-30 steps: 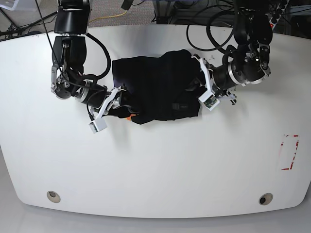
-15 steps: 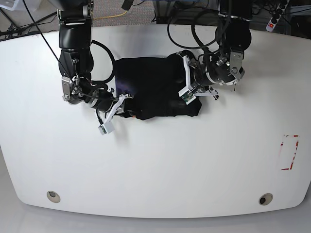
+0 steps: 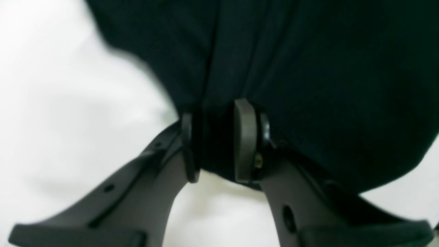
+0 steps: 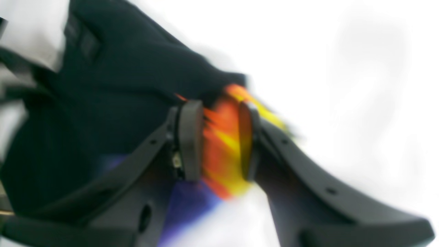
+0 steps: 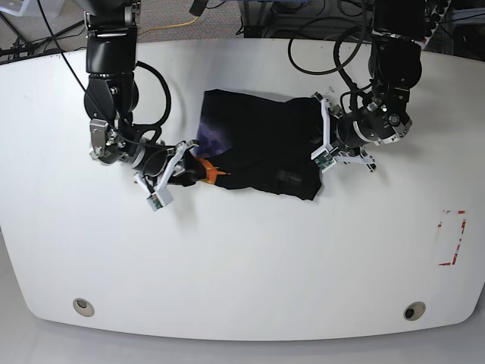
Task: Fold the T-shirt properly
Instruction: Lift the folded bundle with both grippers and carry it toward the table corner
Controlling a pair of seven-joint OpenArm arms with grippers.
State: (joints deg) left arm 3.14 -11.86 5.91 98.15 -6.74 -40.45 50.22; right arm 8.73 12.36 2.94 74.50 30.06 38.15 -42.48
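The black T-shirt lies bunched on the white table, held between both arms. On the base view's left, my right gripper is shut on the shirt's edge. The right wrist view shows the orange-yellow print pinched in that gripper, with black fabric beyond. On the base view's right, my left gripper grips the other side. In the left wrist view that gripper is shut on a dark fold of the T-shirt.
A red-marked rectangle sits near the table's right edge. Two round holes lie near the front edge. Cables hang over the back edge behind the arms.
My right gripper has closed on the printed edge. The left arm has drawn back to the right, and the whole shirt has shifted right and spread a little between the two grippers.
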